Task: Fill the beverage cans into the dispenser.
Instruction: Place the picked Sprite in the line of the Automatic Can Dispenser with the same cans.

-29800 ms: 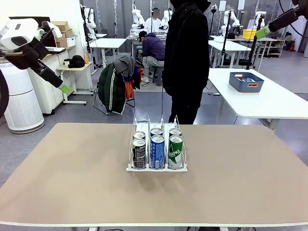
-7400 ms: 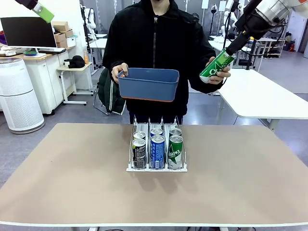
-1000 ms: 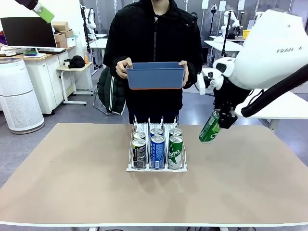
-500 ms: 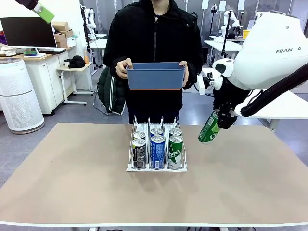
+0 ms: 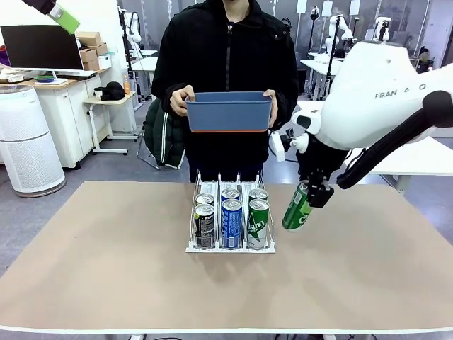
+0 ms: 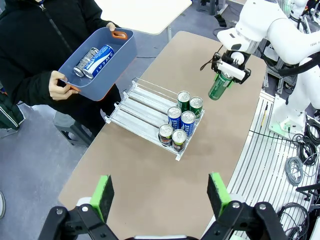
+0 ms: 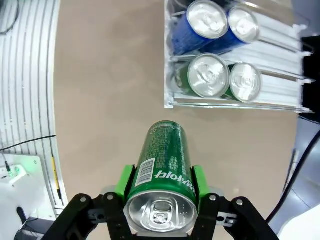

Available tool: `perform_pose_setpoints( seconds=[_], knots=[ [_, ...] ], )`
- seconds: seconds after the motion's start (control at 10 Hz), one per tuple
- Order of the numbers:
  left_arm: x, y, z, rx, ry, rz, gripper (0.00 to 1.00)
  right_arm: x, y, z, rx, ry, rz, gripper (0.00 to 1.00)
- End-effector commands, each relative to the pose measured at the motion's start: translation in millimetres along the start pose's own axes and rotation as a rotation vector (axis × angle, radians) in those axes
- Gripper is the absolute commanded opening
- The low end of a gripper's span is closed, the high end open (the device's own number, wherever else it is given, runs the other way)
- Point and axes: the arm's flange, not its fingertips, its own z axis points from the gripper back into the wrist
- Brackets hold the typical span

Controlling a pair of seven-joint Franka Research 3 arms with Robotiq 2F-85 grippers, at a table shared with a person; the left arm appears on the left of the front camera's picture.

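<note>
This is a robotics lab or research workshop: a large open room with a grey floor, rows of white worktables (image 5: 428, 159), and a monitor (image 5: 39, 47) and cardboard boxes (image 5: 92, 39) on a side cabinet. Coiled cables (image 6: 295, 172) lie on the ribbed metal platform beside the brown test table (image 5: 106, 269).

jaws clamp green can (image 7: 162, 165) over tan table (image 7: 100, 100); dispenser (image 7: 235, 105) ahead holds six cans (image 7: 208, 75).

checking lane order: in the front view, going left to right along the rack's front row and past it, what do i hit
dark can → blue can → upright green can → tilted green can, held off the table by the right end effector
</note>
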Motion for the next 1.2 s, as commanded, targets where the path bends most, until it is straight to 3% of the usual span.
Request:
perform_pose_setpoints(
  seconds=[0.0, 0.8, 1.1],
  knots=[
    [-1, 1, 0, 0.006, 0.003, 0.001, 1.00, 13, 3, -2, 0.046, 0.010, 0.053, 0.58],
    [-1, 1, 0, 0.006, 0.003, 0.001, 1.00, 45, -1, -39, 0.106, -0.089, 0.090, 0.58],
    [-1, 1, 0, 0.006, 0.003, 0.001, 1.00, 55, -4, -47, -0.001, -0.102, 0.092, 0.58]
  ],
)
